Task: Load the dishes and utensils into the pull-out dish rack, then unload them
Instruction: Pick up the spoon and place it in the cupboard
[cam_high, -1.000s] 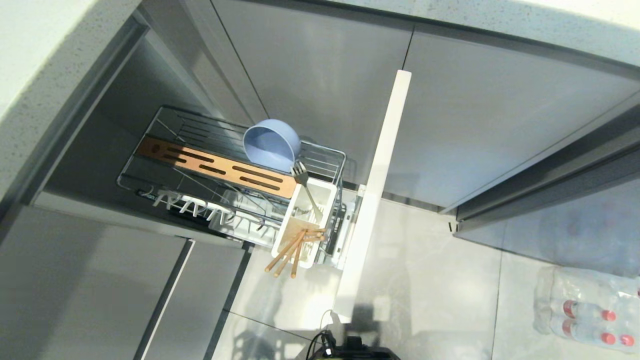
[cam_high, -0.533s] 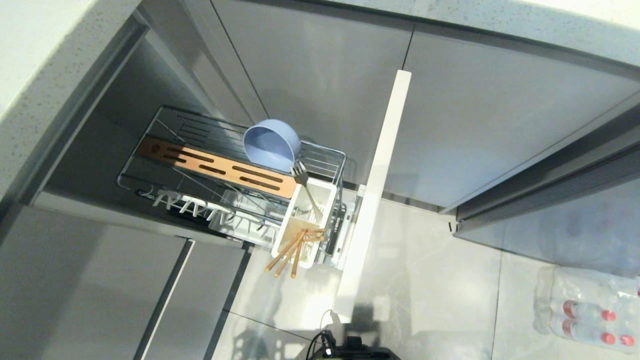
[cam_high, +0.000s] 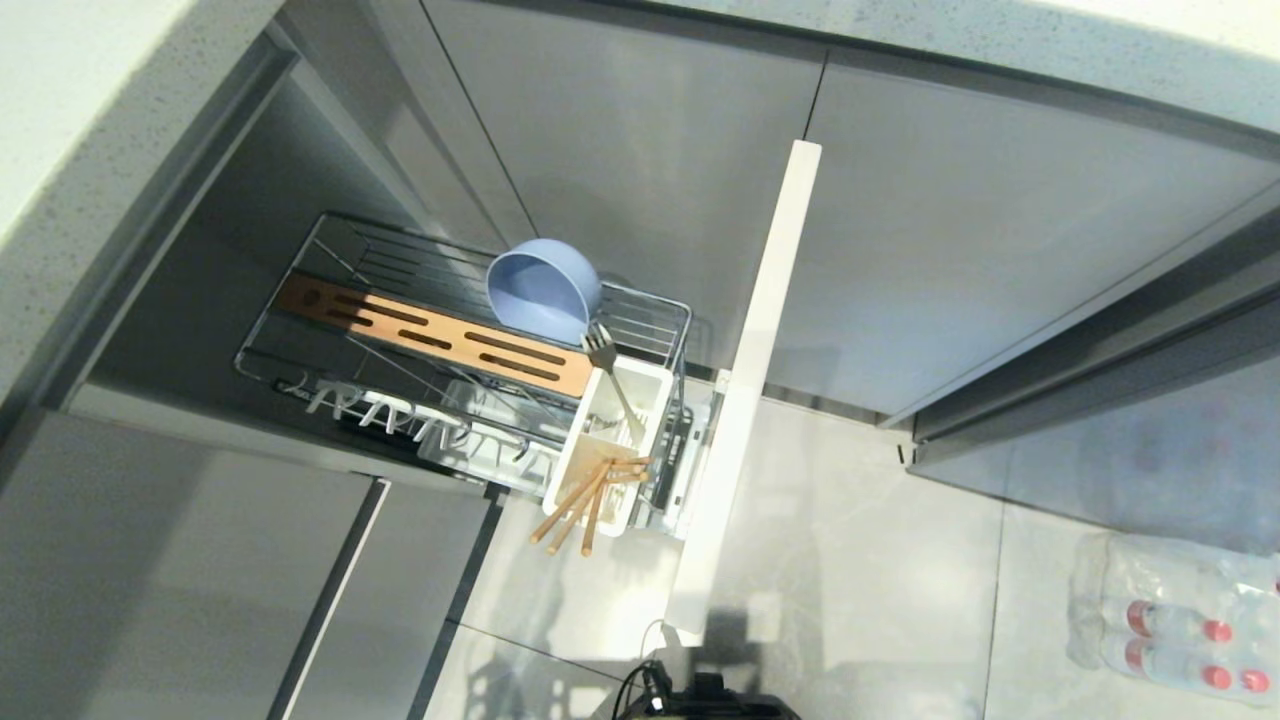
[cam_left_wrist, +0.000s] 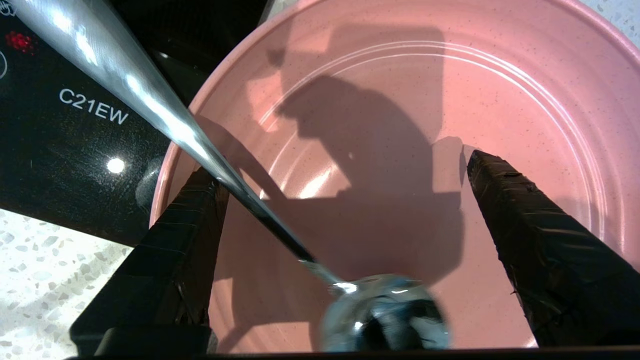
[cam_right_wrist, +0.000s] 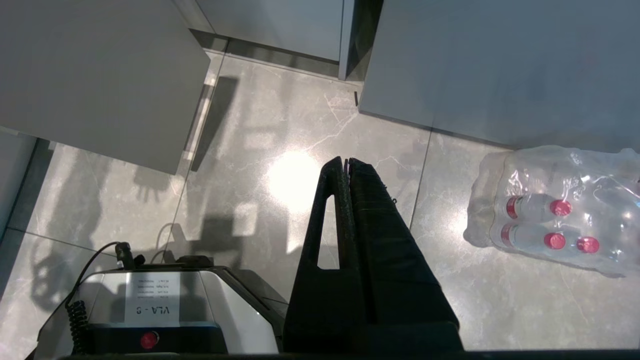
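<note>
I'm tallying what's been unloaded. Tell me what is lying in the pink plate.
A silver metal spoon lies in the pink plate, bowl end near the camera, handle slanting out over the rim. The open left gripper straddles it. The plate's near edge is covered by the fingers.

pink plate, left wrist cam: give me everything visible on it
The pink plate is round, salmon-pink and faintly speckled, with a raised rim and concentric rings in its well. It lies flat, partly on a black glass cooktop, partly on speckled countertop. A metal spoon lies in it, handle crossing the rim. The left gripper hangs open over it, fingers apart.
</note>
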